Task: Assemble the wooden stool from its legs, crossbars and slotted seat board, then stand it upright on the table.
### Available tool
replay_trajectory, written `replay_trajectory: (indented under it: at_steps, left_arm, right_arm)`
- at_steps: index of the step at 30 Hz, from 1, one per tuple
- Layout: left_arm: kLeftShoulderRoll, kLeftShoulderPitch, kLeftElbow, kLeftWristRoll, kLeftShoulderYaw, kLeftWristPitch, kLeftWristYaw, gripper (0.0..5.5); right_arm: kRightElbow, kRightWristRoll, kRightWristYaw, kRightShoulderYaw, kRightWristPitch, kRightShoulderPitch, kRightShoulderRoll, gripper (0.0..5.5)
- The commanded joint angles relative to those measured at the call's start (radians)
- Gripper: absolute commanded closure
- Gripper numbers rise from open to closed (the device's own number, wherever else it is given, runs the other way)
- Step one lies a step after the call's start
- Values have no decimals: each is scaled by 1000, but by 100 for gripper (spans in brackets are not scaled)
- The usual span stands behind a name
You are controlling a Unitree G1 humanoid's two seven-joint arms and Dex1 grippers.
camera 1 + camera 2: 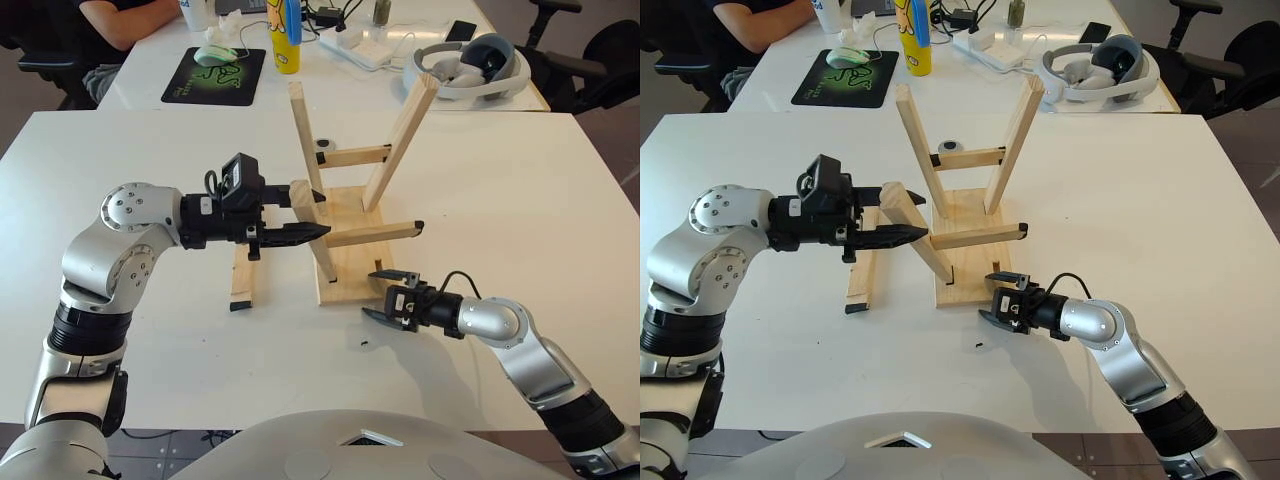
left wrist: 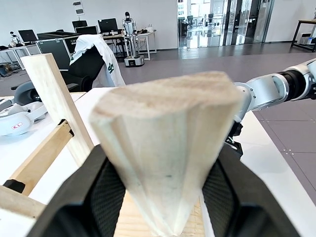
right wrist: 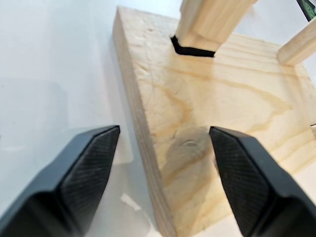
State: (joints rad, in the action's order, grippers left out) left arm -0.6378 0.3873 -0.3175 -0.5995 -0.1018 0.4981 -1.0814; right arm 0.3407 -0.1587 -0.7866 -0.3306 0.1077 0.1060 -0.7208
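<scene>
The stool lies upside down mid-table, its slotted seat board (image 1: 345, 285) flat on the table. Two legs (image 1: 305, 135) (image 1: 405, 140) stand up from its far side, joined by a crossbar (image 1: 355, 156). My left gripper (image 1: 315, 230) is shut on a third, tilted leg (image 2: 163, 148) whose foot sits in a near slot (image 3: 192, 49); a second crossbar (image 1: 372, 235) runs from it to the right. My right gripper (image 3: 165, 173) is open, low at the board's near corner, one finger on each side of that corner. A loose leg (image 1: 243, 272) lies flat left of the board.
A small round object (image 1: 952, 146) sits on the table behind the stool. A black speck (image 1: 362, 343) lies near the right gripper. The back table holds a yellow bottle (image 1: 286, 35), mouse pad (image 1: 213, 76) and headset (image 1: 468, 68).
</scene>
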Motion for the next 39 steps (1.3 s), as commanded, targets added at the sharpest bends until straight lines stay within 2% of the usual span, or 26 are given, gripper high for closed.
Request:
replay_trajectory:
  at_steps: [1, 13, 29, 30, 39]
  left_arm:
    - [-39, -49, 0, 61, -24, -18, -7, 343]
    - [-21, -91, 12, 82, -108, -11, 18, 343]
    - [39, -69, 95, 54, -63, -34, 67, 343]
    - [47, -65, 97, 46, -50, -28, 78, 306]
    - [72, -45, 98, -7, 41, -4, 111, 182]
  right_arm:
    - [-31, -35, -20, -20, 41, 20, -24, 213]
    - [-39, 8, -31, -25, 56, 3, 4, 213]
    - [-21, 46, -33, -35, 93, -9, 20, 213]
    - [-22, 44, -31, -35, 92, -8, 20, 213]
    - [-30, 30, -19, -43, 101, -17, 37, 213]
